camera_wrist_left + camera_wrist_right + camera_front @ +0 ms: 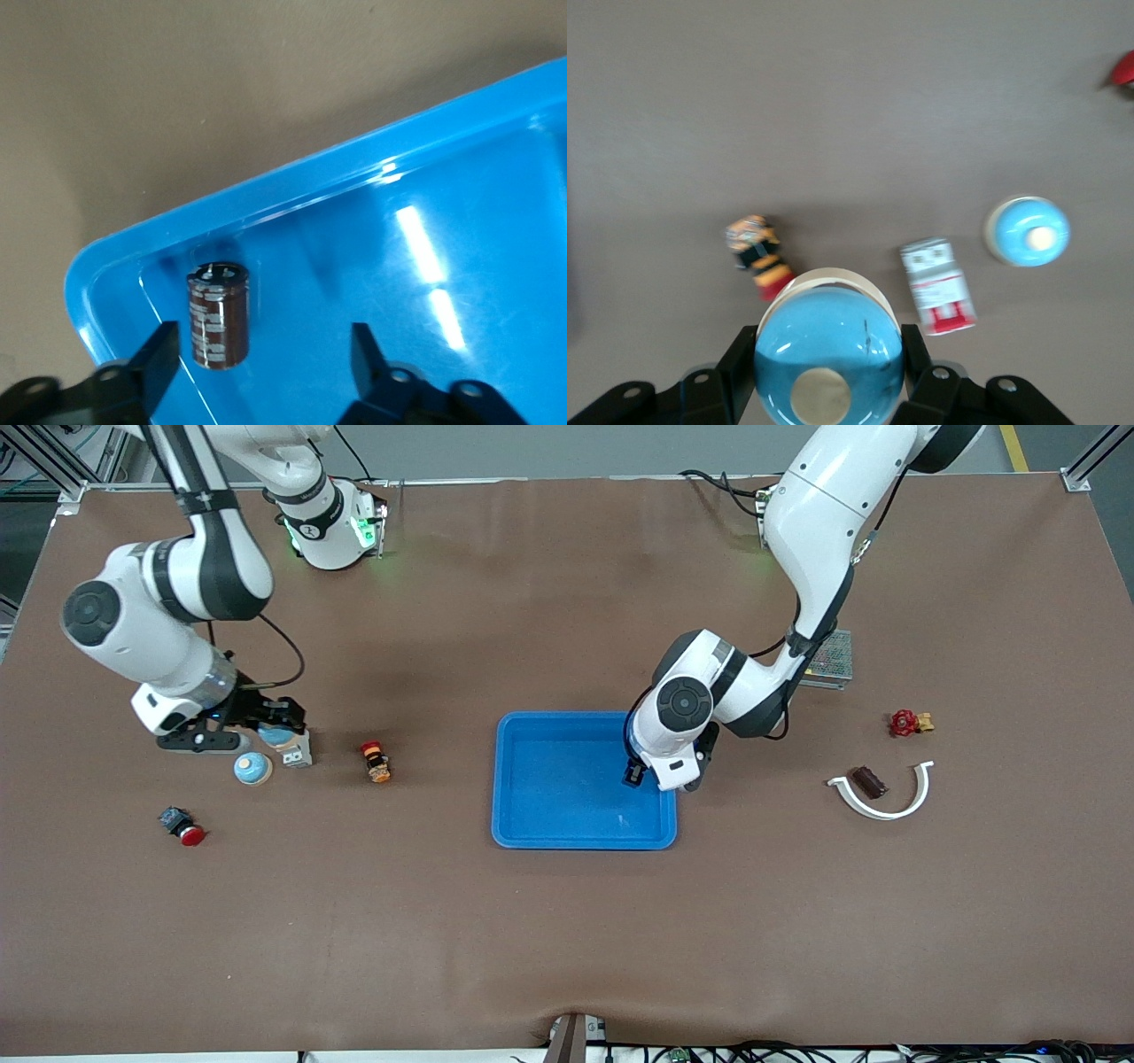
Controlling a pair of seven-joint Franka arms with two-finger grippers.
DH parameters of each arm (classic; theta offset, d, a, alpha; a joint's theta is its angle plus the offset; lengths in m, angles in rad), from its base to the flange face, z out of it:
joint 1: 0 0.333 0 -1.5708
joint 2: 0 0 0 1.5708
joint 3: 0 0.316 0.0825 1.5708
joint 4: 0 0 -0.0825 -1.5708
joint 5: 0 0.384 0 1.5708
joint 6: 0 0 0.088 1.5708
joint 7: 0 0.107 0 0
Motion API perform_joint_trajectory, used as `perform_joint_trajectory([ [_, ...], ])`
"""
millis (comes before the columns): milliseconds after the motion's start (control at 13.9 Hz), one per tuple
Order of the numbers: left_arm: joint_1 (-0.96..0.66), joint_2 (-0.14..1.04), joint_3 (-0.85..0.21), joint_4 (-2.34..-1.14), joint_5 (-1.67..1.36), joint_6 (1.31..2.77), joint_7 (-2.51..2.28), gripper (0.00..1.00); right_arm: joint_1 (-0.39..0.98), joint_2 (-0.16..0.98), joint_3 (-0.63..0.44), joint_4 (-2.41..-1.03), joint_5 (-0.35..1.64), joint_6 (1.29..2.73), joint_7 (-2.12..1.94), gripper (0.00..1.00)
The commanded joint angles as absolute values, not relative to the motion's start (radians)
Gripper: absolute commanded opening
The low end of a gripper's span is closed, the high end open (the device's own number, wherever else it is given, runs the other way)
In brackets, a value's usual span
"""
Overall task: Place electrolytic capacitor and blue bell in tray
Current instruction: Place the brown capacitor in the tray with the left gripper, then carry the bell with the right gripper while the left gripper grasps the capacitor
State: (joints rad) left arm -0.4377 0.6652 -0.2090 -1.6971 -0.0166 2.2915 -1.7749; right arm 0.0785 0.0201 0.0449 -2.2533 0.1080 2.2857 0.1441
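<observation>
The bright-blue tray (pixel 532 815) lies mid-table. My left gripper (pixel 642 769) is over the tray's corner toward the left arm's end, and its fingers are open. In the left wrist view, the dark brown electrolytic capacitor (pixel 217 316) rests inside the tray (pixel 425 177) near that corner. It is just ahead of my open left gripper (pixel 264 363) and free of both fingers. My right gripper (pixel 279 731) is shut on a blue bell (pixel 828 336) and holds it above the table. A second blue bell (pixel 253 768) sits on the table and also shows in the right wrist view (pixel 1028 232).
A white-and-red block (pixel 298 750) and an orange-black switch (pixel 376 763) lie near the right gripper. A red push button (pixel 183 826) lies nearer the camera. Toward the left arm's end are a grey mesh box (pixel 831 660), a red valve (pixel 905 723) and a white curved piece (pixel 886 802).
</observation>
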Motion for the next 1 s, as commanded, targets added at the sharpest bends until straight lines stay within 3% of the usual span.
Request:
perform_joint_trajectory([
  [0,-0.417,0.576,-0.195,-1.681,0.009,2.177,-1.776,1.00,0.193,0.025,0.034,-2.214,0.117,2.275,0.335,0.00],
  [502,-0.204,0.437,-0.196,-1.701,0.015,1.919,-1.476,1.00,0.437,0.145,0.032,-2.091,0.107,2.308,0.743,0.00],
  [932,-0.092,0.364,-0.198,-1.788,0.081,1.901,-1.272,1.00,0.612,0.305,0.031,-1.967,0.101,2.387,1.018,0.00],
])
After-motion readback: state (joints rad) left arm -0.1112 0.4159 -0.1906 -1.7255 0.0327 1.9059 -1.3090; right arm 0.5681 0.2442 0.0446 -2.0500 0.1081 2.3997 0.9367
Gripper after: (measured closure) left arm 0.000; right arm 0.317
